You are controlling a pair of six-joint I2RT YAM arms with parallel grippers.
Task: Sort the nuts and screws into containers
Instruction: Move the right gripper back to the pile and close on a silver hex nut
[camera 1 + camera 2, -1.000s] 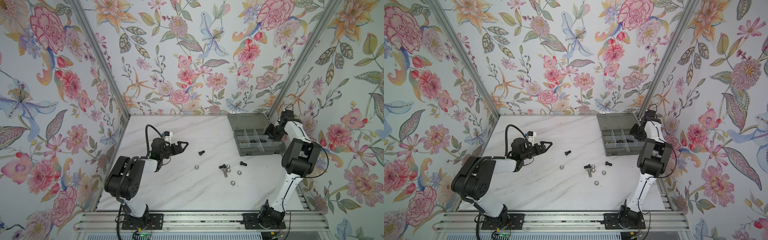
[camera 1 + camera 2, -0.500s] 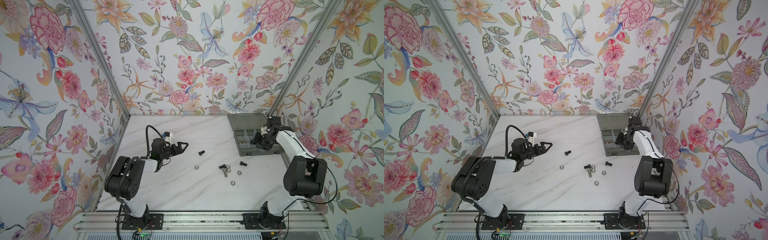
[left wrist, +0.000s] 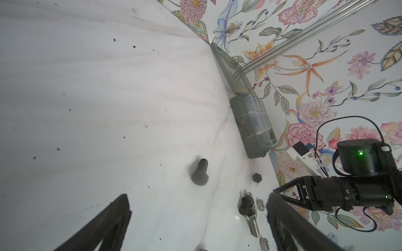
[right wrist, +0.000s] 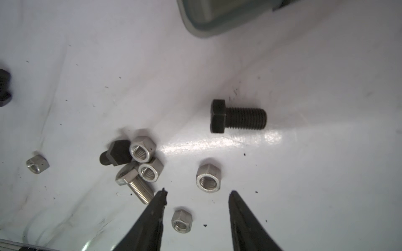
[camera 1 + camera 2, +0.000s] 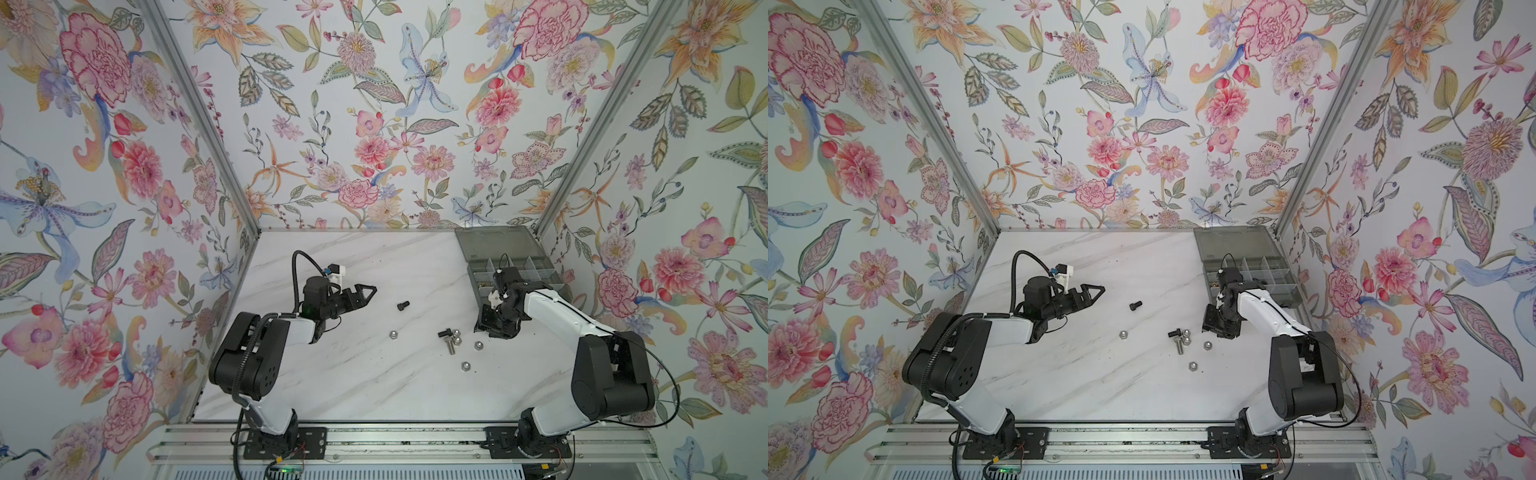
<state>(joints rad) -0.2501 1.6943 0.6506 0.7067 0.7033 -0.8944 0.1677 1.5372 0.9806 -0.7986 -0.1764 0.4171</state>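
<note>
The right gripper (image 4: 198, 192) hangs open and empty near a silver nut (image 4: 208, 180) (left gripper (image 3: 197, 195) open too). Next it should drop and pinch that nut.

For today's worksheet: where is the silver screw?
In both top views the silver screw lies on the table right of centre, its head touching a silver nut, near a black screw.

Surface: white marble-patterned tabletop (image 5: 332, 386), flecked with dark specks.
Far right corner: smoky-grey organiser box (image 5: 540, 268), lid (image 5: 494, 245) open toward the back wall.
Middle: lone black bolt (image 5: 403, 306) on its side; single silver nut (image 5: 393, 333) nearby, apart.
Cluster: short black bolt (image 5: 444, 333), two touching nuts (image 5: 456, 333), silver bolt (image 5: 450, 348).
Beside cluster: two separate nuts (image 5: 478, 345); third black bolt (image 4: 238, 116).
</note>
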